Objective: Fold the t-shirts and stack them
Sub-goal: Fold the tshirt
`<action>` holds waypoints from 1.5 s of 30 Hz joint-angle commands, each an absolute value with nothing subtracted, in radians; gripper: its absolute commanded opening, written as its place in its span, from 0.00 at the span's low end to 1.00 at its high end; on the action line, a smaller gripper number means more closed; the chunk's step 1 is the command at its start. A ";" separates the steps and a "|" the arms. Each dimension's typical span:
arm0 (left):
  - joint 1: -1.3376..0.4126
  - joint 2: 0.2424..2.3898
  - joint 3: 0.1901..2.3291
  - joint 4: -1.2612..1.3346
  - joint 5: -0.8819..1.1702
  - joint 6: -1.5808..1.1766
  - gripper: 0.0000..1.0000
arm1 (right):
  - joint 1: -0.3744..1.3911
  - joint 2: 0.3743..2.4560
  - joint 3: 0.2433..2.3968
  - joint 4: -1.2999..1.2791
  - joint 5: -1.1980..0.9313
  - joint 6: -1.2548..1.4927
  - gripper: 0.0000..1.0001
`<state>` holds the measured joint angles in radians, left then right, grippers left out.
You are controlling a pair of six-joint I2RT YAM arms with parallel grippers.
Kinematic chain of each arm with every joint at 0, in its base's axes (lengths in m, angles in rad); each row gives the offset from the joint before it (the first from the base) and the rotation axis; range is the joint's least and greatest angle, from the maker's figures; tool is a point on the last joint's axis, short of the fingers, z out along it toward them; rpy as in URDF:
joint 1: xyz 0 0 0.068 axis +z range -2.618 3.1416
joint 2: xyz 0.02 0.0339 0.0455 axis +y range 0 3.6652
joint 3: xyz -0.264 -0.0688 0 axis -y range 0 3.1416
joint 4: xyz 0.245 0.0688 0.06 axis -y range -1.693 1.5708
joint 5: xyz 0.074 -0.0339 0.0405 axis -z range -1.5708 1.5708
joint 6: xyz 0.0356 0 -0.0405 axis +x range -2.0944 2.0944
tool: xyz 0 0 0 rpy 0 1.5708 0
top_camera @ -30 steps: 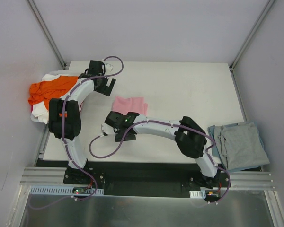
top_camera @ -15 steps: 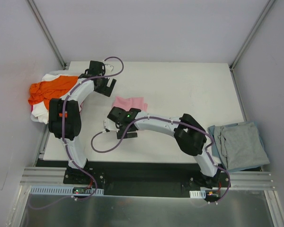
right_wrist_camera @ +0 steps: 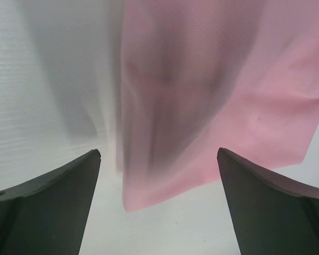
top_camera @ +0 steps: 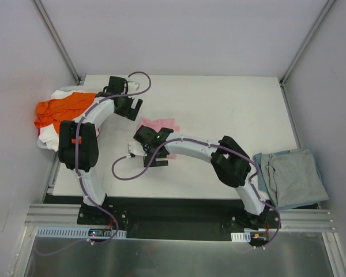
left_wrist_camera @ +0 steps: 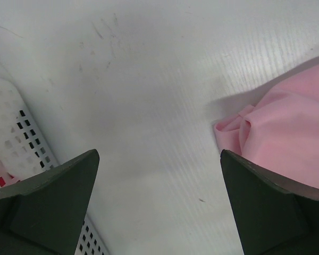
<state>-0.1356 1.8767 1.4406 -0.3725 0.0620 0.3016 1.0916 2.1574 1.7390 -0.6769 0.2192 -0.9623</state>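
Observation:
A light pink t-shirt [top_camera: 161, 124] lies bunched near the middle of the table. My right gripper [top_camera: 155, 157] hovers open at its near-left edge. In the right wrist view a blurred corner of the pink t-shirt [right_wrist_camera: 202, 90] hangs between my wide-apart fingers [right_wrist_camera: 58, 196], and the right gripper [right_wrist_camera: 158, 154] holds nothing. My left gripper [top_camera: 131, 107] stands open just left of the shirt, over bare table. The left wrist view shows the left gripper [left_wrist_camera: 159, 154] with the pink cloth [left_wrist_camera: 287, 138] beside its right finger. An orange t-shirt [top_camera: 56, 111] lies on a white one [top_camera: 62, 93] at the left. A grey-blue t-shirt [top_camera: 294, 176] lies flat at the right.
A white perforated basket [left_wrist_camera: 10, 138] holds the orange and white shirts at the table's left edge [top_camera: 44, 143]. Grey walls and metal posts close in the table [top_camera: 230, 109] on three sides. My right arm [top_camera: 202, 151] stretches across the near half.
My right gripper has opened wider and shifted slightly away from the near edge, over the pink shirt's near side. The pink cloth looks blurred in motion. The left arm has barely moved.

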 commanded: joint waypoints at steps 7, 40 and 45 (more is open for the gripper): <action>-0.159 1.736 1.442 -0.435 0.305 0.307 0.99 | 1.051 2.099 1.703 -0.680 0.224 -0.968 0.96; -0.207 2.019 1.528 -0.488 0.451 0.336 0.99 | 1.045 2.094 1.703 -0.736 0.261 -0.960 0.96; -0.209 2.043 1.542 -0.499 0.457 0.334 0.99 | 1.043 2.089 1.700 -0.744 0.253 -0.959 0.96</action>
